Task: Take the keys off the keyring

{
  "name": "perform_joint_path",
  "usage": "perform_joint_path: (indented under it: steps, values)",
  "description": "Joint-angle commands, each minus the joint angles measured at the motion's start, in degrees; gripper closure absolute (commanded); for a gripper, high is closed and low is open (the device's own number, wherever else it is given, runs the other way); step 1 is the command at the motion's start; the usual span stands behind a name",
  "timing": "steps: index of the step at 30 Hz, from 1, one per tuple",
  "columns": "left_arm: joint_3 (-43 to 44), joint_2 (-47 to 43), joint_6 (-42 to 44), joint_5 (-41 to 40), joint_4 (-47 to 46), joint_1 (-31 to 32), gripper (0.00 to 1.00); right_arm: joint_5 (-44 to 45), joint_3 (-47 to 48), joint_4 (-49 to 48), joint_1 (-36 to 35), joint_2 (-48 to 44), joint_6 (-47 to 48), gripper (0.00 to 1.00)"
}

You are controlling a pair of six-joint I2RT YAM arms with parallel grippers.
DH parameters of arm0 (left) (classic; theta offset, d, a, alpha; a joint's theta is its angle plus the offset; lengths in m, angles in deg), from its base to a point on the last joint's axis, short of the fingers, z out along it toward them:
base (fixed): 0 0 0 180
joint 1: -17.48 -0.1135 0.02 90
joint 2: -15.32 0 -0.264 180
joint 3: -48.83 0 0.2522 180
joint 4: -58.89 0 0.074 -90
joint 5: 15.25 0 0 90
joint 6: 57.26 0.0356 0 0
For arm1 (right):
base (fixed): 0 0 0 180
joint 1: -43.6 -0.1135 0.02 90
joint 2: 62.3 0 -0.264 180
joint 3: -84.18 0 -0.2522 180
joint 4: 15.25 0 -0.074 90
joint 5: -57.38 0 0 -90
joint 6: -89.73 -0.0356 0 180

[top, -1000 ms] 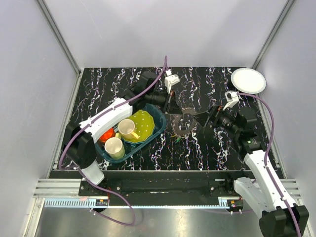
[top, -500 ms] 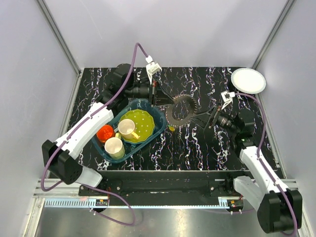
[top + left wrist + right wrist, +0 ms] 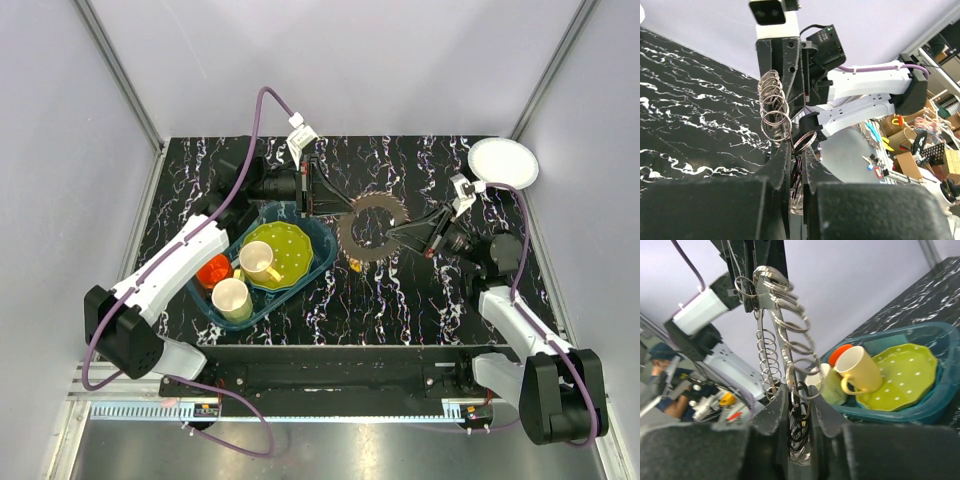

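Between end effectors (image 3: 343, 208) (image 3: 393, 238), seemingly clamped: keyring (image 3: 352, 233)

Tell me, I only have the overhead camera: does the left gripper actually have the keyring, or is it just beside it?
Observer: The left wrist view shows the left gripper shut on the keyring, with its edge pinched between the fingers.
Operator: And the right one?
Observer: In the right wrist view, the right gripper is closed on the opposite edge of the loop.
Operator: What's that toothed rim?
Observer: Those are small wire rings threaded along the loop; I can't make out a key.
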Motion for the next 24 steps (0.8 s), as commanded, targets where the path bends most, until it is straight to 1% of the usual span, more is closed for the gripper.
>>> perform_joint_path:
  steps: [1,2,4,5,6,8,9,10,12,16,17,20,24]
  values:
    - [-0.4,0.2,-3.6,1.8,-7.7,-1.3,1.00,-1.7,-0.2,-12.1,0.2,-1.3,-5.4,0.95]
    - [-0.6,0.4,-3.9,1.9,-7.9,-1.8,0.93,-1.0,-0.1,-12.0,0.1,-2.4,-5.4,1.00]
    - [-2.2,0.4,-6.3,1.9,-10.3,-3.7,0.77,0.5,0.5,-10.7,0.2,-3.7,-5.5,1.00]
    - [-3.2,-0.6,-7.2,1.8,-11.6,-4.5,0.55,1.2,1.0,-9.7,0.2,-4.9,-5.1,1.00]
    - [-5.7,-1.3,-8.8,0.7,-14.7,-6.0,0.47,1.7,2.1,-7.9,0.1,-5.6,-4.8,1.00]
    - [-8.2,-3.9,-9.7,0.2,-17.8,-7.5,0.35,4.1,3.0,-6.2,0.2,-7.5,-3.3,1.00]
    - [-9.9,-4.7,-9.8,-0.2,-18.6,-8.3,0.27,5.2,3.3,-4.8,0.1,-8.3,-2.8,1.00]
    - [-10.6,-5.4,-9.1,-0.4,-18.4,-8.5,0.25,7.6,3.8,-4.3,0.2,-8.8,-2.3,1.00]
    - [-12.8,-7.2,-7.9,-0.7,-18.0,-8.4,0.21,9.6,4.4,-3.7,0.2,-10.1,-1.4,1.00]
    - [-17.4,-9.9,-8.9,-2.4,-20.8,-8.2,0.21,13.5,5.7,-1.9,0.1,-10.2,-0.2,1.00]
    - [-19.3,-11.2,-8.7,-4.0,-22.0,-7.3,0.21,13.9,6.4,-1.7,0.1,-9.2,-0.3,1.00]
    - [-19.8,-11.9,-7.0,-5.1,-22.1,-4.8,0.20,13.8,6.7,-1.7,0.2,-8.0,-0.7,1.00]
    - [-20.1,-13.5,-3.9,-7.9,-22.0,-1.1,0.17,14.8,6.3,-1.3,0.2,-7.3,-0.7,1.00]
